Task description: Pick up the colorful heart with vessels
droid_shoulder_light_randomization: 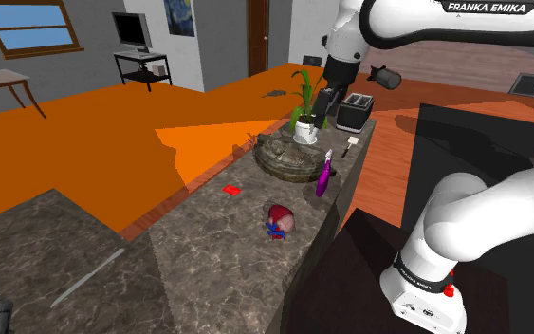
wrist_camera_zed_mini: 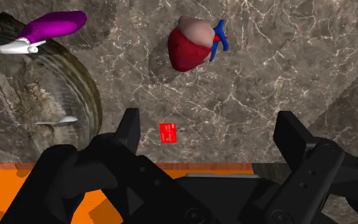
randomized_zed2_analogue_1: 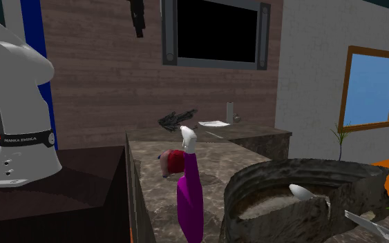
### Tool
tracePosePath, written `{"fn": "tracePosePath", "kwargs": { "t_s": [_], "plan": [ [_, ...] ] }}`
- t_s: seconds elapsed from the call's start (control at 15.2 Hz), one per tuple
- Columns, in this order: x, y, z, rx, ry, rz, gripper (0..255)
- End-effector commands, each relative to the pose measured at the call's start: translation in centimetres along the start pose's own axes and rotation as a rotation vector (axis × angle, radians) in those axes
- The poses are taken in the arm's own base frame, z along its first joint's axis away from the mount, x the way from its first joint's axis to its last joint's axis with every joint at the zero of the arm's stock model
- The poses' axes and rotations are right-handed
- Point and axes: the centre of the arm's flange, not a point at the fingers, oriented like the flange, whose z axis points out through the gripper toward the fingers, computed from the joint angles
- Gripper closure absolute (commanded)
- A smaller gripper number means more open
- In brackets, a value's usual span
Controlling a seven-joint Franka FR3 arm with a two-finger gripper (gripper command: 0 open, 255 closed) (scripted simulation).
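So the hand (wrist_camera_zed_mini: 210, 121) hangs wide open, holding nothing, over the dark marble tabletop (droid_shoulder_light_randomization: 189, 261). The red heart (droid_shoulder_light_randomization: 280, 220) lies on it near a purple spray bottle (droid_shoulder_light_randomization: 323, 174), orange floor (droid_shoulder_light_randomization: 84, 133) beyond.

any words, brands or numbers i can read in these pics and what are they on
"FRANKA EMIKA": letters on the white upper arm link, at the top of the shoulder view.
"FRANKA EMIKA": small print on the black band round the arm's lower joint, near the stand.
Red card on the marbled counter: it bears faint marks, too small to read.
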Motion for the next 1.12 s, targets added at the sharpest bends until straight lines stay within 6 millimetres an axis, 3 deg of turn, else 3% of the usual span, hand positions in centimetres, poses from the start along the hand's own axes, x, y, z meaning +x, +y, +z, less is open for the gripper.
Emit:
{"fn": "tracePosePath", "kwargs": {
  "t_s": [0.0, 1.06],
  "plan": [
    [0.0, 0.0, 0.0, 0.000, 0.000, 0.000, 0],
    [2.2, -3.3, 20.8, -0.001, -0.071, 0.612, 0]
  ]
}}
